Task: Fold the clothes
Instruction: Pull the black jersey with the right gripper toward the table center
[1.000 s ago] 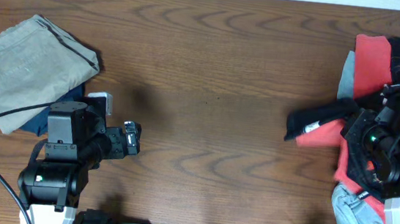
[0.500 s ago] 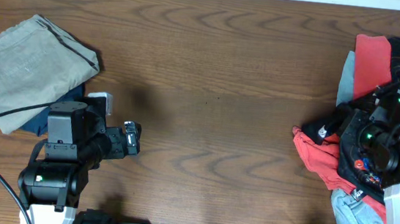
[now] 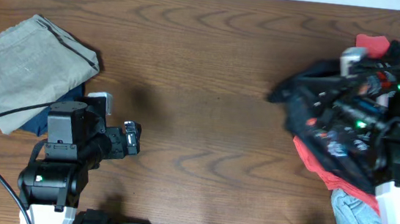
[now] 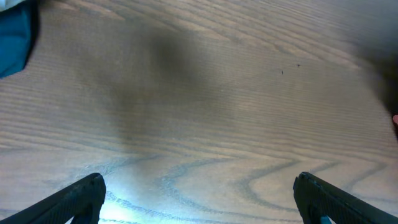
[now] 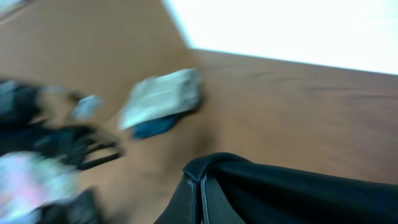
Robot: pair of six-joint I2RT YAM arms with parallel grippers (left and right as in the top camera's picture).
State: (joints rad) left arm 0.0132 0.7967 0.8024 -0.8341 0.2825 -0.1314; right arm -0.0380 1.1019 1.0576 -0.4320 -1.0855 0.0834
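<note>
You are at the start of the fold: the black short-sleeved jersey with coloured logos (image 3: 316, 117) hangs bunched in the air over the right side of the brown wooden table (image 3: 211, 69). It is draped around your right arm, above the crumpled red shirt (image 3: 318, 164) and the light-blue shirt (image 3: 355, 219) left on the pile. Your right gripper (image 5: 200, 186) is clamped shut, with black cloth gathered at its tips, so it looks to be pinching the jersey. Your left gripper (image 4: 199, 200) stands spread wide and holds nothing, high over bare wood near the folded beige garment (image 3: 28, 66) and the blue cloth (image 3: 35, 123) under it. Next, I judge, you need to carry the jersey to the open middle. Then bring the left arm across to catch a second edge and spread it flat.
</note>
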